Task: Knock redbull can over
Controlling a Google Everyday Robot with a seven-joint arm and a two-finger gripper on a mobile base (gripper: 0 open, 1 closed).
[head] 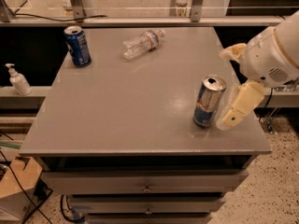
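The redbull can (209,101), slim, silver and blue with a pull-tab top, stands upright near the front right of the grey table (131,106). My gripper (225,88) comes in from the right, just beside the can's right side. Its fingers are spread open: one cream finger (237,107) hangs down close to the can's lower right, the other (231,52) sits higher and behind. It holds nothing. I cannot tell whether the lower finger touches the can.
A wider dark blue can (77,46) stands at the back left. A clear plastic bottle (141,43) lies on its side at the back middle. A white pump bottle (18,80) stands on a ledge to the left. Drawers sit under the table's front edge.
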